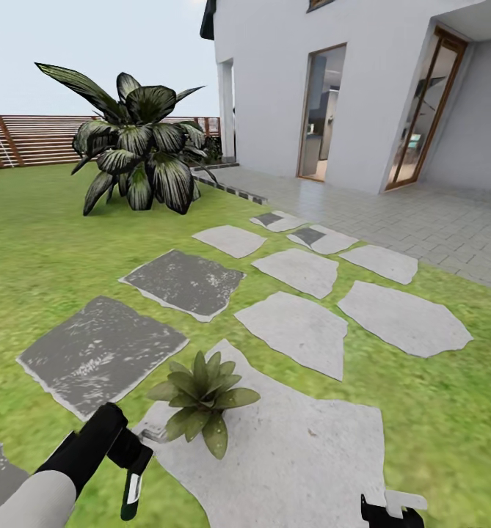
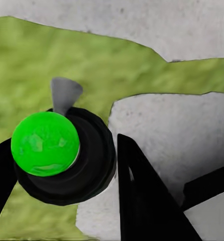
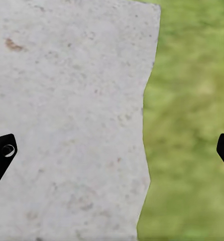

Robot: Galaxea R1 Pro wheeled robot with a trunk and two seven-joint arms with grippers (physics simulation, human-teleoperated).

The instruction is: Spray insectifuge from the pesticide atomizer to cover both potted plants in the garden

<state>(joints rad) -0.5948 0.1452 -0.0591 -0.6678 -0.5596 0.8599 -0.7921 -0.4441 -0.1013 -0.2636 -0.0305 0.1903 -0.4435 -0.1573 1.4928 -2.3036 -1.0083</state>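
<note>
The pesticide atomizer (image 1: 133, 488), a slim dark bottle with a white label band, hangs from my left gripper (image 1: 130, 460) at the lower left of the head view. In the left wrist view it appears end-on as a bright green round end in a black ring (image 2: 51, 148), with black fingers (image 2: 139, 201) shut on it. A small potted plant (image 1: 201, 400), a low rosette of pointed green leaves, sits on a pale stone slab (image 1: 296, 455) just right of and beyond that gripper. My right gripper (image 3: 113, 153) is open and empty over the slab's edge.
Grey stepping stones (image 1: 183, 282) cross the lawn toward a paved patio (image 1: 421, 220) and a white house with glass doors (image 1: 321, 110). A big dark leafy plant (image 1: 139, 158) stands at the back left before a brown slatted fence (image 1: 25, 139).
</note>
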